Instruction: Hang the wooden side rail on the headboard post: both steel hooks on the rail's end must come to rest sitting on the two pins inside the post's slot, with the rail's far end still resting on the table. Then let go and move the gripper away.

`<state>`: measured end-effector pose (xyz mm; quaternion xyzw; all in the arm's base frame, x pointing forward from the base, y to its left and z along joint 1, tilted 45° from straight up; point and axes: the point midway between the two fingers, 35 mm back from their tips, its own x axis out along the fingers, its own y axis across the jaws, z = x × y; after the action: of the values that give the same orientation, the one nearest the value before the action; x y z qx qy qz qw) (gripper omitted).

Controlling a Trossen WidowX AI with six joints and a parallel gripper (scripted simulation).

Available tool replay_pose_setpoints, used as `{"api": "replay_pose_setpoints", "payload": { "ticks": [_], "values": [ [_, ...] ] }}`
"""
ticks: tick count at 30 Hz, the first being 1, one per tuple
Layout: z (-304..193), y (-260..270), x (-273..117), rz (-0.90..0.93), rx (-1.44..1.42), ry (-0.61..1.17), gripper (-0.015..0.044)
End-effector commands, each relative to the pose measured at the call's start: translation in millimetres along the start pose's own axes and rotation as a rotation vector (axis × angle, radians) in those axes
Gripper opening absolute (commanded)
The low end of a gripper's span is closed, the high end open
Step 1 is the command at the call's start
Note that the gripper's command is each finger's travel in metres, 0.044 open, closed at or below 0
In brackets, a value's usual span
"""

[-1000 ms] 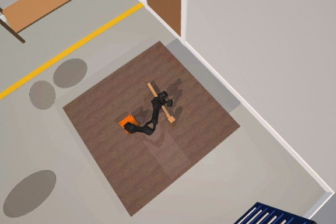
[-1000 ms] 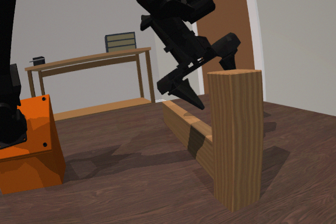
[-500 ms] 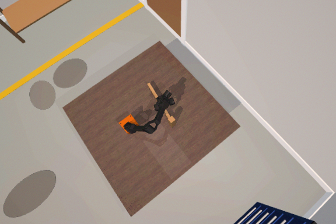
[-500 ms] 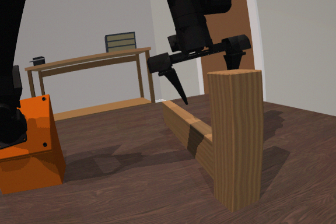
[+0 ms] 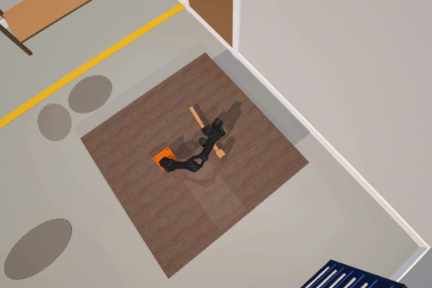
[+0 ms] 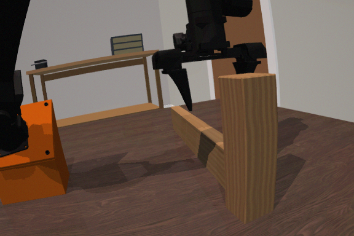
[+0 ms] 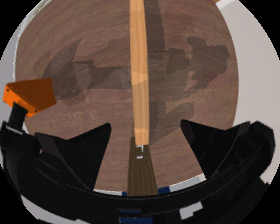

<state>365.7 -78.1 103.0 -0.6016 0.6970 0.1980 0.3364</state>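
Observation:
The wooden side rail point(image 5: 196, 117) point(image 6: 185, 130) point(image 7: 139, 65) stands on its narrow edge along the table, its near end at the upright headboard post point(image 5: 220, 154) point(image 6: 249, 138) point(image 7: 142, 175). Small bright metal parts point(image 7: 140, 151) show at the rail's end against the post's face in the wrist view. Whether the hooks sit on the pins cannot be told; the exterior view has the slot side hidden. My gripper point(image 5: 211, 132) point(image 6: 218, 106) point(image 7: 147, 125) is open and empty, above the rail, one finger on each side of its line. It points down; one fingertip is hidden behind the post in the exterior view.
The orange arm base point(image 5: 166, 153) point(image 6: 37, 138) point(image 7: 41, 92) stands to one side of the rail on the brown wood surface point(image 5: 166, 225) point(image 6: 126, 212). A workbench point(image 6: 96, 64) stands in the background. A door and walls lie beyond the surface.

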Motion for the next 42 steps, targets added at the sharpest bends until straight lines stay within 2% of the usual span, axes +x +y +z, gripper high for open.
{"api": "replay_pose_setpoints", "payload": {
  "ticks": [1, 42],
  "values": [
    [-2, 3, 20, 0.014, -0.005, 0.005, 0.0440],
    [-2, 3, 84, 0.014, -0.004, 0.005, 0.0440]
  ]
}}
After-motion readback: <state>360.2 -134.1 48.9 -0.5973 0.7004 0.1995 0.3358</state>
